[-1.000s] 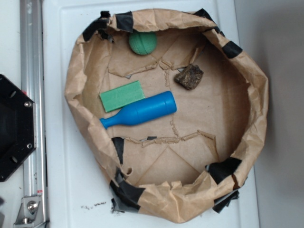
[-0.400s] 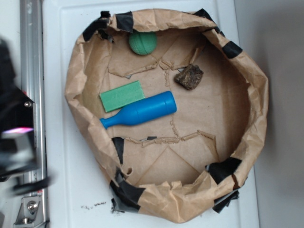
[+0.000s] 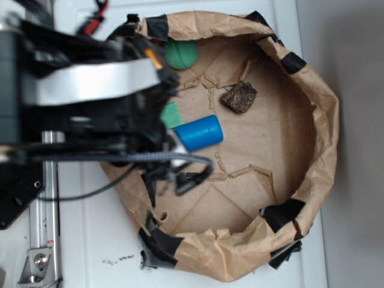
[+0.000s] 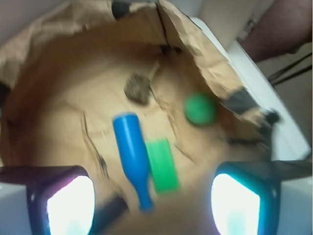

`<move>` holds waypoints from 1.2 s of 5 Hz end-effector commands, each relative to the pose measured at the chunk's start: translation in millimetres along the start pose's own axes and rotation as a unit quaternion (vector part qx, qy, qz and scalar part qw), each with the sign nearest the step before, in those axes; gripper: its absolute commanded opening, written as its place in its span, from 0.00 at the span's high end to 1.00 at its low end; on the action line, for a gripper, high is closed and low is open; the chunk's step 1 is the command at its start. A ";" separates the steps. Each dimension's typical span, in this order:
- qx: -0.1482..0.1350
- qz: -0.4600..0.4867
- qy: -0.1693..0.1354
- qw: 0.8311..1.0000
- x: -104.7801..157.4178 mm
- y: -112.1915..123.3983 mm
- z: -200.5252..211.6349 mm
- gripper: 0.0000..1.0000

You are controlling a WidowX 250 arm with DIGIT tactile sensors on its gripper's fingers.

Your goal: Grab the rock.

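The rock is a dark brown, rough lump on the floor of the brown paper bowl, in its upper right part. It lies free, with nothing touching it. In the wrist view the rock shows blurred, far ahead of the fingers. My gripper is open and empty, its two fingers wide apart at the bottom corners. In the exterior view the black arm and gripper hang over the bowl's left side, well left of the rock.
A blue bottle and a green block lie partly under the arm. A green ball sits at the bowl's top rim. The bowl's crumpled paper wall stands high all round. A metal rail runs along the left.
The arm has swung in from the left and now covers the bowl's left side, the block and most of the bottle. The objects have not moved.
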State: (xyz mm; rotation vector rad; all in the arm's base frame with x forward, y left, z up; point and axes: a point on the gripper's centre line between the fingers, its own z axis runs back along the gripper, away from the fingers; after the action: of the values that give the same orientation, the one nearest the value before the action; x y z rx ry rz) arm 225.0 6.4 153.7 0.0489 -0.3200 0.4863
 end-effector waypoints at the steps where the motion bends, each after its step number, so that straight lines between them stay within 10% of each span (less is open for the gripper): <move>1: 0.027 0.049 0.016 0.998 46.1 -0.1 -73.5 0.00; 4: -0.021 -0.006 0.096 0.995 59.0 -22.9 -154.2 0.00; 5: -0.021 0.001 0.127 0.992 46.8 -26.7 -168.6 1.00; 6: -0.007 -0.029 0.117 0.993 44.3 -34.3 -157.2 1.00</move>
State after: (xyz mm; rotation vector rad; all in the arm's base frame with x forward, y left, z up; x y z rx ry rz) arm 323.5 22.9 17.5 -0.0091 -0.0785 0.4538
